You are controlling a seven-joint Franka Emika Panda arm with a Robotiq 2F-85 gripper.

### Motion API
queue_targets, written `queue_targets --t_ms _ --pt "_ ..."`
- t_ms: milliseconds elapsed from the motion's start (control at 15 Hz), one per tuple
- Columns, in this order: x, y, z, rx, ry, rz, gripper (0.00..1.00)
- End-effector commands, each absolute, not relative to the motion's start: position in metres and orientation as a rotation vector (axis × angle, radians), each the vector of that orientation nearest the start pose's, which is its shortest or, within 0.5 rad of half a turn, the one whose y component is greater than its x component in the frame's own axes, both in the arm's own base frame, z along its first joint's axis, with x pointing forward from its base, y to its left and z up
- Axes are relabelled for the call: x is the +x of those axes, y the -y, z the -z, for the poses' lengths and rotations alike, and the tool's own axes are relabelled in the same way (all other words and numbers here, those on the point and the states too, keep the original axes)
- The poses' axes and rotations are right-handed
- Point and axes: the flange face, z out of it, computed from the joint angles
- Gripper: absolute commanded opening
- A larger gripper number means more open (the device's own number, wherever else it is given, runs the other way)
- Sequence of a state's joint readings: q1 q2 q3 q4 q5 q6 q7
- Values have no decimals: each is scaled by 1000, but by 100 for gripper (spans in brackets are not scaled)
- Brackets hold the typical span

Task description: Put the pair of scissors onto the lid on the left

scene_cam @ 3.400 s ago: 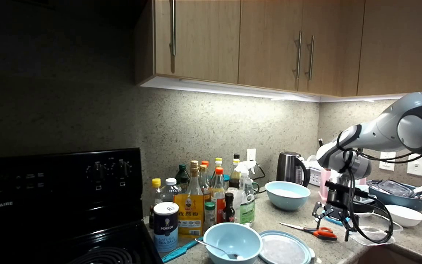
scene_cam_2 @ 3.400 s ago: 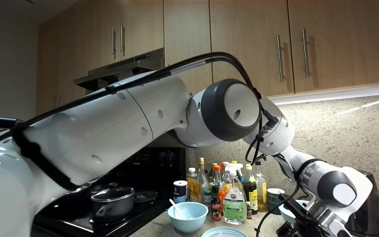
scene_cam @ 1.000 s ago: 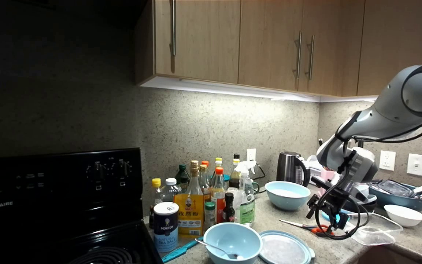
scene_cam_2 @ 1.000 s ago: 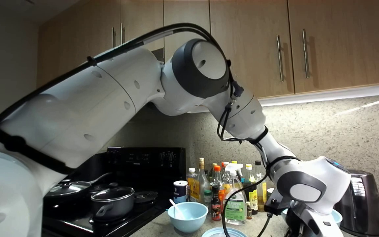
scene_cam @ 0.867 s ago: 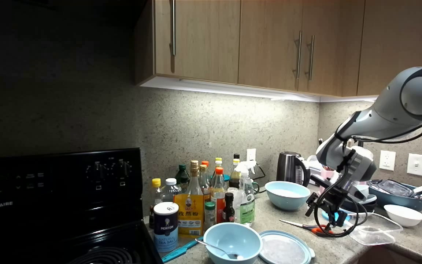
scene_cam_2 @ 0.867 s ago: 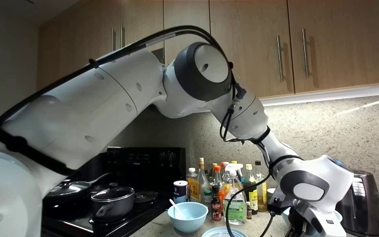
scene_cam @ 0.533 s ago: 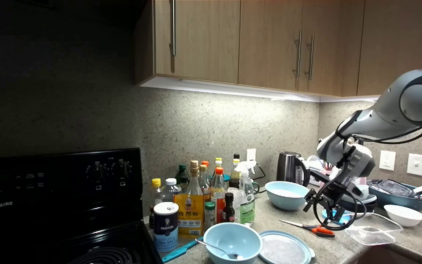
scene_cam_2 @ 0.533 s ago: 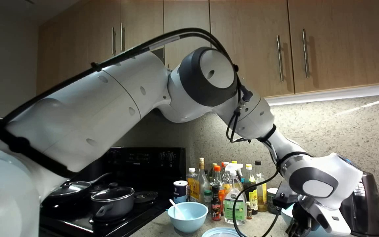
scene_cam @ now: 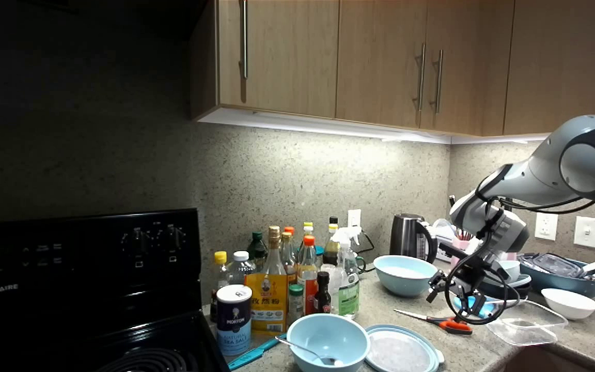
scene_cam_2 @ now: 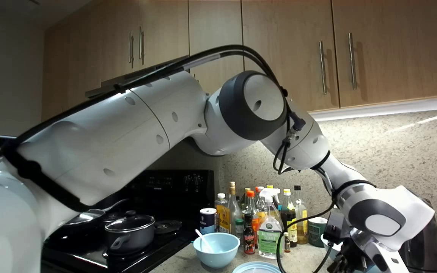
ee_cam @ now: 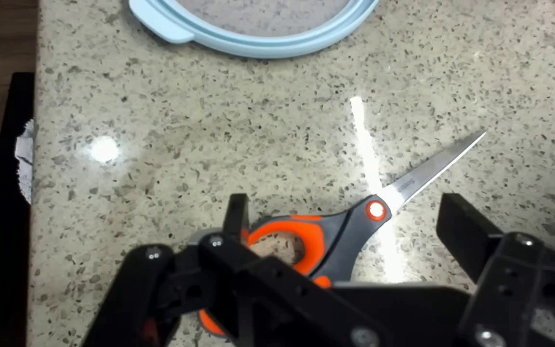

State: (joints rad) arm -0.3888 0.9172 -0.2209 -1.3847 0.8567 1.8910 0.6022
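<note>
The pair of scissors [scene_cam: 433, 320], with orange and dark grey handles and a metal blade, lies on the counter; it also shows in the wrist view [ee_cam: 354, 236]. The lid [scene_cam: 401, 351] is a flat round disc with a pale blue rim and whitish middle, left of the scissors; its rim shows in the wrist view [ee_cam: 268, 46] and at the bottom of an exterior view [scene_cam_2: 258, 266]. My gripper [scene_cam: 447, 300] is tilted above the scissors, open and empty. In the wrist view its fingers [ee_cam: 349, 217] stand either side of the pivot and upper handle; the left finger and linkage hide part of the handles.
A pale blue bowl with a spoon [scene_cam: 328, 336] stands beside the lid. Another blue bowl [scene_cam: 406, 279], a kettle [scene_cam: 411, 237] and several bottles are behind. A clear container [scene_cam: 527, 323] and white bowl [scene_cam: 570, 304] are at the right. The counter edge [ee_cam: 36, 202] runs nearby.
The gripper was upright beside the scissors' handles a few seconds ago and is now tilted. Over the last second the arm's elbow has come down and the hand moved away slightly. The scissors lie unmoved.
</note>
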Motion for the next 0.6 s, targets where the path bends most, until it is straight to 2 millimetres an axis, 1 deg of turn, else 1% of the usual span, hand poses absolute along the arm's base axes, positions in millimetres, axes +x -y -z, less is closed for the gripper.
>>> queue_targets --t_ms 0,533 --pt "621 336 -144 -1751 -1809 -537 100" --pt "625 348 -132 -1735 -1811 -560 100"
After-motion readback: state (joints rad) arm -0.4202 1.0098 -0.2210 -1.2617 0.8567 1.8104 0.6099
